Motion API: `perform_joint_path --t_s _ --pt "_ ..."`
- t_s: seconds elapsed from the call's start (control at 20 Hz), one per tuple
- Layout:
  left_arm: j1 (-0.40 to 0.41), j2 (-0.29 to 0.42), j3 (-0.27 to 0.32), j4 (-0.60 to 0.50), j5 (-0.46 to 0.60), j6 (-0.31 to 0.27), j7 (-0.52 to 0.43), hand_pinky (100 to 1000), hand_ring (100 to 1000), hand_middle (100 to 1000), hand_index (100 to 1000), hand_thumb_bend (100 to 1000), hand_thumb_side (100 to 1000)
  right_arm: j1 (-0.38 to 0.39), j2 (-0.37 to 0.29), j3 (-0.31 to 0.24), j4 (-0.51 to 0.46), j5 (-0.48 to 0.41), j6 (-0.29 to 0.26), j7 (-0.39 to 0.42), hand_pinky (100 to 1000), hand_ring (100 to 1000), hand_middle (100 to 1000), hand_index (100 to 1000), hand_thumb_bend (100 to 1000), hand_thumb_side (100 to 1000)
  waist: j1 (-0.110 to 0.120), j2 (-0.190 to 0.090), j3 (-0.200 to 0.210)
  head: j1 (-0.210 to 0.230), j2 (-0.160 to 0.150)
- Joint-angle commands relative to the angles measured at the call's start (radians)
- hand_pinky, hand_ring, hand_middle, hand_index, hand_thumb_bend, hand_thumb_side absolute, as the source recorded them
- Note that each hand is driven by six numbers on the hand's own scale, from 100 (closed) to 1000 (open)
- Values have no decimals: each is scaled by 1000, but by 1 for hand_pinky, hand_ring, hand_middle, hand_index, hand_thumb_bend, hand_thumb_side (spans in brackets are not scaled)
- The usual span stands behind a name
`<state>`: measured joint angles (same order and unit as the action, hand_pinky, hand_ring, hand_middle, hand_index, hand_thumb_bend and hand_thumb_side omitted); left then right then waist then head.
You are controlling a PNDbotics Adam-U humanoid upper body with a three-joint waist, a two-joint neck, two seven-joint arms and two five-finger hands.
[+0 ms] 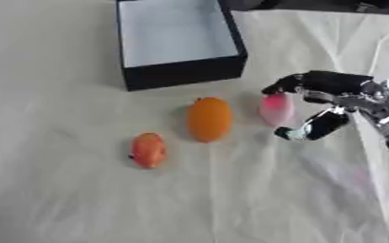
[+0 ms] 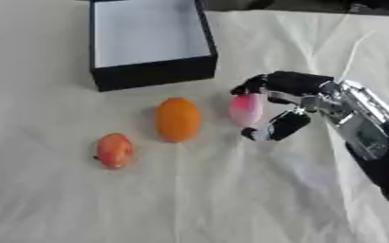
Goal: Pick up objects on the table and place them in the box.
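A black box (image 1: 183,72) with a pale inside stands at the back, nothing visible in it. Three things lie on the cloth in front of it: a small red-orange fruit (image 1: 148,149) at the left, a larger orange oval fruit (image 1: 209,119) in the middle, and a pink egg-shaped thing (image 1: 276,109) at the right. My right hand (image 2: 301,102) reaches in from the right, its fingers arched over the top of the pink thing and its thumb below and beside it. The fingers are spread around the pink thing, apart from it. My left hand does not show.
A cream cloth (image 1: 65,190) with creases covers the whole table. A long fold runs down at the right, under my right forearm (image 2: 368,137). Dark shapes show at the far edge behind the box.
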<state>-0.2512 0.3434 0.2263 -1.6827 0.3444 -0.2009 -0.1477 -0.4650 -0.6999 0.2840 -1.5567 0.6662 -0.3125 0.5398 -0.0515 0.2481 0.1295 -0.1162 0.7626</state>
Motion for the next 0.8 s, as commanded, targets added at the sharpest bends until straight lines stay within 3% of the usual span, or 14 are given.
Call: perform_joint_path --t_s 0.05,0.25,0.4,0.6,0.8 --pt "-6 33 2 -12 6 -1 -4 874 818 780 805 100 652 -10 -28 -3 26 33 -3 -16 902 796 785 939 399 562 -6 -23 1 -3 -3" --pt "-7 31 1 -12 6 0 -5 874 819 779 805 100 653 -14 -19 2 62 63 7 -50 869 761 748 925 356 522 -5 -20 3 -5 -1" --pt "-8 29 0 -12 5 0 -7 875 819 779 804 100 653 -16 -12 5 77 60 19 -79 841 729 713 894 286 446 -4 -17 5 -7 -2" --pt "-9 27 0 -12 4 0 -8 875 820 780 804 100 654 -16 -14 12 75 50 28 -100 828 717 699 866 187 425 -3 -14 8 -8 -1" --pt "-10 27 0 -13 3 0 -9 875 821 780 803 100 654 -15 -21 15 65 46 31 -108 817 703 680 833 178 387 -4 -11 10 -10 2"
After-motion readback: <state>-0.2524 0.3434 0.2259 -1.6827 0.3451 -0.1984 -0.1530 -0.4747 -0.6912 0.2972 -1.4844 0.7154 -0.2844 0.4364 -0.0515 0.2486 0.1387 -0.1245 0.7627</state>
